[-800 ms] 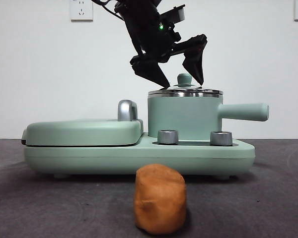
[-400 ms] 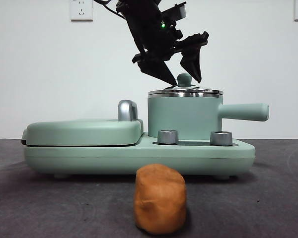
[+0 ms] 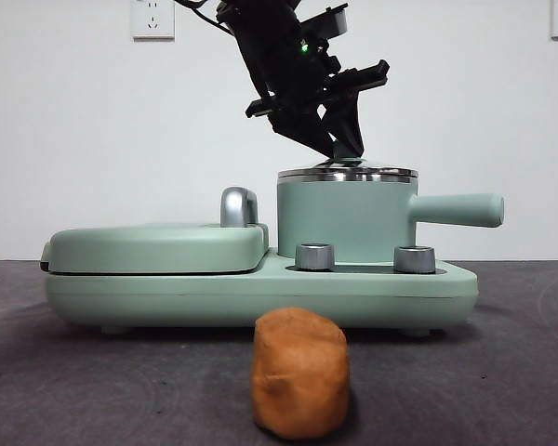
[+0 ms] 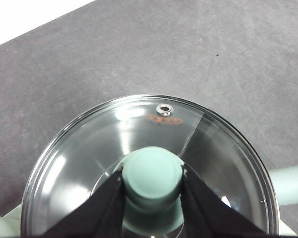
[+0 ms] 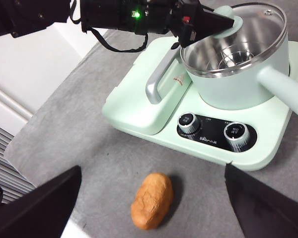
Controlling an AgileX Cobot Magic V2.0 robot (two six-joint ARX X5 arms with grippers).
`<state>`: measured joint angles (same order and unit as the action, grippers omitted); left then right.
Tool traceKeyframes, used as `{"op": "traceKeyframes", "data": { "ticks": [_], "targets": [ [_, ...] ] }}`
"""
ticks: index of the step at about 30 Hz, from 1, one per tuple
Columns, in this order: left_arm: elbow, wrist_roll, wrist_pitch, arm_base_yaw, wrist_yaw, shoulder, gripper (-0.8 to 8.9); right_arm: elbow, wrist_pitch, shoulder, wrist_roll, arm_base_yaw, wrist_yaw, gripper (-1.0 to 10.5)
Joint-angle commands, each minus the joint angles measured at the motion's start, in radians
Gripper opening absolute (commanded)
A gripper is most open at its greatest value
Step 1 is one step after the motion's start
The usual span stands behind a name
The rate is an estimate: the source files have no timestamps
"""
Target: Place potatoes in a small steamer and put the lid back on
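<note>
Dark grey table (image 3: 93, 372): nearest lies the potato (image 3: 299, 373), at six o'clock from the small steamer (image 3: 346, 218). Beyond, the left gripper (image 4: 153, 184) is clenched on the lid (image 4: 89, 148) knob; lift straight up, grip centred. Right gripper (image 5: 154, 208) waits, spread wide.
</note>
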<state>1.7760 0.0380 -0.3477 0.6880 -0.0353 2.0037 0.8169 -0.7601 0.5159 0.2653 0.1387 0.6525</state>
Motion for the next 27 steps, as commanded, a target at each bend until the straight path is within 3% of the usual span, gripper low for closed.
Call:
{"op": "traceKeyframes", "data": {
  "ticks": [1, 9, 19, 27],
  "targets": [
    [0.030, 0.004, 0.005, 0.011, -0.008, 0.024, 0.14, 0.017, -0.003, 0.005, -0.011, 0.004, 0.001, 4.6],
    [0.077, 0.002, -0.011, 0.011, -0.008, 0.016, 0.14, 0.017, -0.005, 0.005, -0.011, 0.004, -0.006, 4.6],
    [0.277, -0.003, -0.189, 0.009, -0.008, 0.010, 0.14, 0.017, -0.007, 0.039, 0.043, 0.013, -0.033, 4.6],
    [0.322, -0.003, -0.257, -0.015, -0.008, -0.051, 0.14, 0.018, -0.005, 0.159, 0.129, 0.135, -0.088, 4.6]
  ]
}}
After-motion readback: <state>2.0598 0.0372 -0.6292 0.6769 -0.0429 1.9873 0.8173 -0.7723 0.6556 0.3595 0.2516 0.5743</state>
